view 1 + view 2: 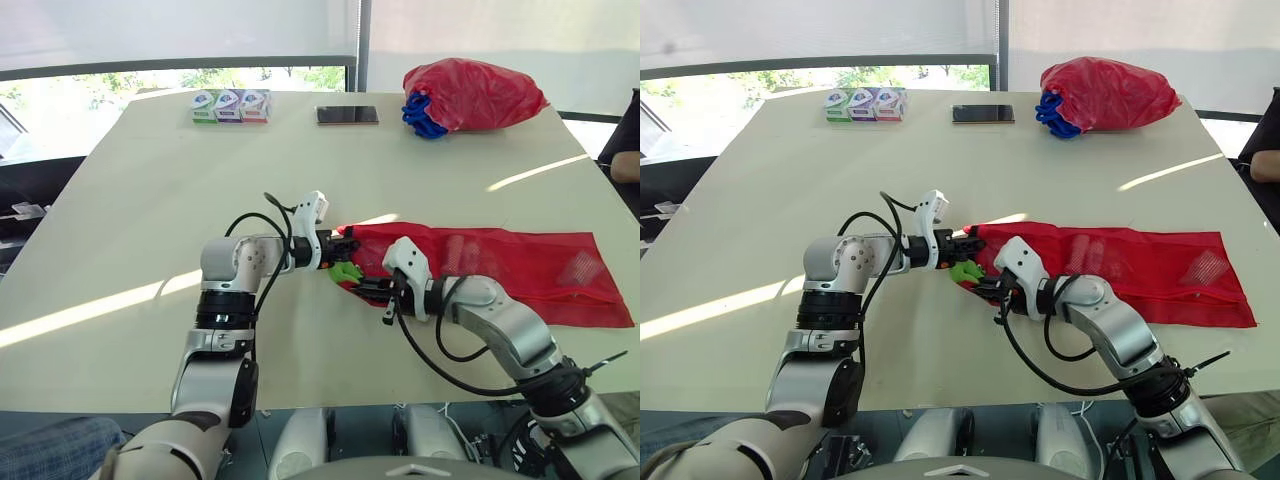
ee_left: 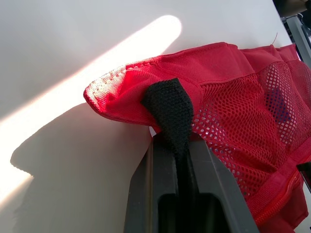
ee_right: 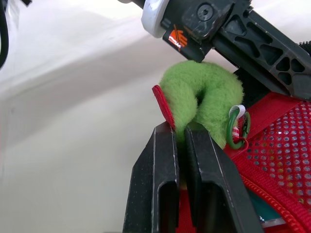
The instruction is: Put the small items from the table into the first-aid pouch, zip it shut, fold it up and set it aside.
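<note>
A red mesh first-aid pouch [image 1: 500, 262] lies flat on the table, right of centre. My left gripper [image 1: 345, 243] is at the pouch's left end, shut on the black tab [image 2: 170, 109] at that corner and lifting the edge a little. Just in front of it, my right gripper [image 1: 352, 285] is shut on a fuzzy green plush item [image 3: 204, 97] with a small green ring, held at the pouch's mouth beside a red tab [image 3: 164, 106]. The left gripper's fingers [image 3: 272, 53] sit right behind the plush.
At the table's far edge are three small boxes [image 1: 231, 106], a dark phone [image 1: 347, 115] and a bunched red bag with blue handles [image 1: 470, 95]. A person's arm [image 1: 625, 165] shows at the right edge.
</note>
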Robot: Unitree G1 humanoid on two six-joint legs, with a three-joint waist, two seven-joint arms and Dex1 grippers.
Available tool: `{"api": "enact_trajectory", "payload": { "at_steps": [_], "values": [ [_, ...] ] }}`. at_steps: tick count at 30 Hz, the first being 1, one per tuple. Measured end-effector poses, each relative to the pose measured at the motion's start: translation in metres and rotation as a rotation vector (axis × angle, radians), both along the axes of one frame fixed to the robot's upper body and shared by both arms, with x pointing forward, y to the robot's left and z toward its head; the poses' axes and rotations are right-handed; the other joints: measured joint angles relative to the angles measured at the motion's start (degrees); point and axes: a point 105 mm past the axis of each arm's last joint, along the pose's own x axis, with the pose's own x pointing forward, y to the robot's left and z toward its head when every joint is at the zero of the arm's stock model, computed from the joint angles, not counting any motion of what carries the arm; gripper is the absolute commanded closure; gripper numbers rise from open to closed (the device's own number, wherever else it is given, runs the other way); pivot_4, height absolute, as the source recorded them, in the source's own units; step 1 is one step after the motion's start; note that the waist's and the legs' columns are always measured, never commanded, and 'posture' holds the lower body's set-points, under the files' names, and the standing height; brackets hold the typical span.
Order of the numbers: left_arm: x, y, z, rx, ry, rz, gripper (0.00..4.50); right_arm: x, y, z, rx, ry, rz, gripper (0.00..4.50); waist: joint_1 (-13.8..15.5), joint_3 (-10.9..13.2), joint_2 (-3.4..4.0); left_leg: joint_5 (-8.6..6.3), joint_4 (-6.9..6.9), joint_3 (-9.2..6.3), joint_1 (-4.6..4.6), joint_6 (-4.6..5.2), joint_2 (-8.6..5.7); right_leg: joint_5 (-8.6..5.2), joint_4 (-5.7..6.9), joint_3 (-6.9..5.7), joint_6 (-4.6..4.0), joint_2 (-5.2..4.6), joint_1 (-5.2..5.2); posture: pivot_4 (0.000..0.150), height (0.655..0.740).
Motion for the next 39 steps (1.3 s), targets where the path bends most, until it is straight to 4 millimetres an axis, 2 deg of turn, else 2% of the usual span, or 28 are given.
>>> {"api": "enact_trajectory", "payload": {
  "at_steps": [1, 2, 5, 10, 16, 20, 26, 35, 37, 39],
  "values": [
    [0.000, 0.000, 0.000, 0.000, 0.000, 0.000, 4.50, 0.000, 0.000, 0.000, 0.004, 0.007, 0.000, 3.63, 0.00, 0.00, 0.00, 0.00, 0.00, 0.00, 0.00, 0.00, 0.00, 0.00, 0.00, 0.00, 0.00, 0.00, 0.00, 0.150, 0.7400],
    [0.000, 0.000, 0.000, 0.000, -0.002, 0.000, 4.50, -0.002, 0.000, 0.001, 0.015, 0.030, 0.010, 3.10, 0.01, 0.00, 0.00, 0.00, 0.00, 0.00, 0.00, 0.00, 0.00, 0.00, 0.00, 0.00, 0.00, 0.00, 0.00, 0.150, 0.7400],
    [0.001, 0.000, 0.000, 0.001, -0.007, 0.001, 4.50, -0.005, 0.002, 0.004, 0.033, 0.032, 0.030, 2.39, -0.05, 0.02, 0.02, 0.00, -0.01, -0.01, 0.01, 0.00, 0.00, 0.00, 0.00, 0.00, 0.00, 0.00, 0.00, 0.150, 0.7400],
    [0.001, 0.000, -0.001, 0.004, -0.010, 0.001, 4.50, -0.008, -0.002, 0.012, 0.030, -0.032, 0.084, 2.39, 0.00, 0.02, 0.01, 0.00, -0.01, -0.01, 0.00, 0.01, -0.03, 0.00, -0.01, -0.01, 0.00, -0.01, 0.00, 0.150, 0.7400],
    [0.002, 0.001, -0.001, 0.001, -0.010, 0.001, 4.50, 0.005, -0.012, 0.032, -0.060, -0.286, 0.152, 2.39, -0.02, 0.04, 0.01, 0.00, -0.01, -0.01, 0.02, 0.00, -0.04, 0.00, -0.01, -0.01, 0.01, 0.00, 0.00, 0.150, 0.7400],
    [0.002, 0.001, -0.001, -0.002, -0.011, 0.001, 4.50, 0.012, -0.020, 0.022, -0.181, -0.368, 0.195, 2.39, -0.06, 0.04, 0.00, 0.00, -0.02, -0.01, 0.02, -0.01, -0.03, 0.00, -0.02, -0.01, 0.01, 0.00, 0.01, 0.150, 0.7400],
    [0.002, 0.001, -0.001, -0.003, -0.011, 0.001, 4.50, 0.006, -0.014, 0.004, -0.266, -0.437, 0.294, 2.39, -0.04, 0.06, 0.01, 0.01, -0.02, -0.01, 0.02, -0.02, -0.01, 0.00, -0.01, -0.01, 0.01, -0.01, 0.00, 0.150, 0.7400],
    [0.003, 0.001, -0.001, -0.004, -0.011, 0.003, 4.50, 0.019, -0.013, -0.005, -0.326, -0.507, 0.270, 2.39, -0.05, 0.07, 0.02, 0.04, -0.02, -0.02, 0.02, -0.08, 0.00, 0.00, -0.01, -0.01, 0.00, -0.01, 0.00, 0.150, 0.7400],
    [0.002, 0.001, -0.001, -0.005, -0.011, 0.003, 4.50, 0.019, -0.010, -0.005, -0.317, -0.513, 0.270, 2.89, -0.07, 0.07, 0.02, 0.05, -0.02, -0.02, 0.02, -0.09, 0.00, 0.00, -0.01, -0.01, 0.00, -0.01, 0.00, 0.150, 0.7400],
    [0.002, 0.001, -0.001, -0.006, -0.011, 0.004, 4.50, 0.020, -0.005, -0.005, -0.295, -0.512, 0.265, 3.68, -0.08, 0.07, 0.02, 0.05, -0.03, -0.02, 0.03, -0.10, 0.00, 0.00, -0.01, -0.01, 0.00, -0.01, 0.00, 0.150, 0.7400]
  ]
}}
